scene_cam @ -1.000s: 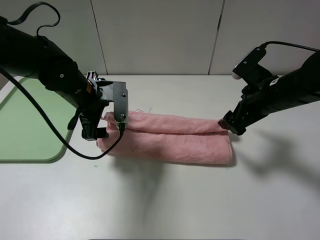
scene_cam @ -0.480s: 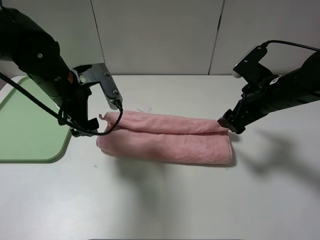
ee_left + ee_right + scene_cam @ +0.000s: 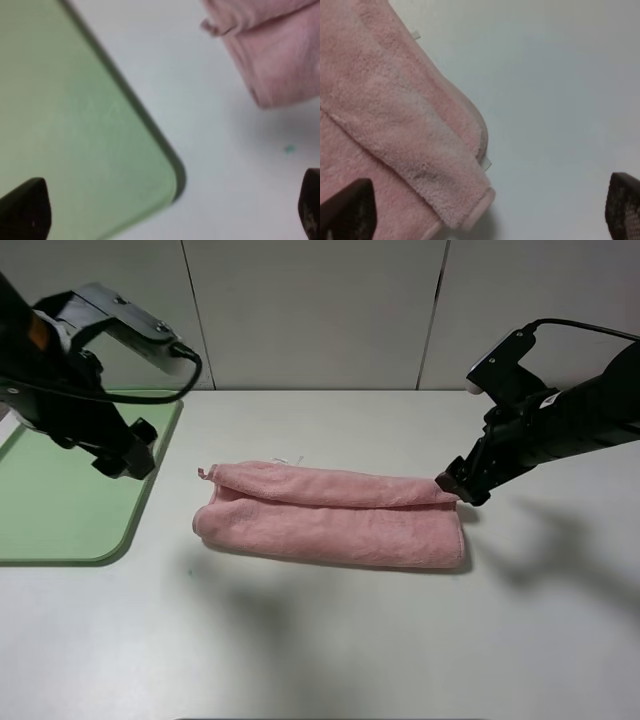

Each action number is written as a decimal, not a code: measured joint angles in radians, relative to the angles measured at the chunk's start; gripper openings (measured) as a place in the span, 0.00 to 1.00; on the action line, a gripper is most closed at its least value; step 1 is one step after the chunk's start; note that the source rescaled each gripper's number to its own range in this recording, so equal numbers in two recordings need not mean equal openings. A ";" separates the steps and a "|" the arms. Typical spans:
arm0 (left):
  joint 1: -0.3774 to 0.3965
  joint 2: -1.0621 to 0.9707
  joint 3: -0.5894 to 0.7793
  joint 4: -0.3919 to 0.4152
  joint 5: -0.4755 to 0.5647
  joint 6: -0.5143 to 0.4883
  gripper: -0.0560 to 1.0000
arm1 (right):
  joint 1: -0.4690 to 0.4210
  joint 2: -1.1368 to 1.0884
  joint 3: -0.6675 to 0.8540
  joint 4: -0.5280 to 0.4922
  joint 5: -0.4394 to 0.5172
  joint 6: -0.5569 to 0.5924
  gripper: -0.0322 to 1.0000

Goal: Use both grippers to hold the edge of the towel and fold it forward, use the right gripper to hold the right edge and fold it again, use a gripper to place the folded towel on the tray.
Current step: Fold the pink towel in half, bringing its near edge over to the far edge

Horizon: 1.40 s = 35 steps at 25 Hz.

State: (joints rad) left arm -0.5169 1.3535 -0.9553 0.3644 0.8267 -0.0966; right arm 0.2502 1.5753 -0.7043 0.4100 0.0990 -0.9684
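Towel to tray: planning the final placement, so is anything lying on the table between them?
Nothing visible lies on the table between the towel and the tray; only the open left gripper hangs above the tray's rim on that side.

The plush terry towel [image 3: 330, 520] was plain pink. Beside it, the flat rounded plastic tray [image 3: 60, 502] was light green, the smooth tabletop [image 3: 350, 640] off-white.

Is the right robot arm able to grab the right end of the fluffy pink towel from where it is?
Probably yes. The right gripper is right at the right end of the plush pink towel, its jaws look open, and nothing blocks the way.
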 joint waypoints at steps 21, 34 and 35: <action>0.000 -0.790 0.319 -0.078 0.100 -0.094 1.00 | 0.000 0.000 0.000 0.000 -0.028 0.023 1.00; 0.000 -1.134 0.443 -0.082 0.160 -0.120 1.00 | 0.000 0.000 0.000 0.000 -0.034 0.023 1.00; 0.000 -1.139 0.449 -0.082 0.180 -0.120 1.00 | 0.000 0.000 0.000 0.000 -0.034 0.023 1.00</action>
State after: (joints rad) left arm -0.5169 0.2147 -0.5059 0.2827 1.0063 -0.2162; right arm 0.2502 1.5753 -0.7043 0.4100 0.0646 -0.9459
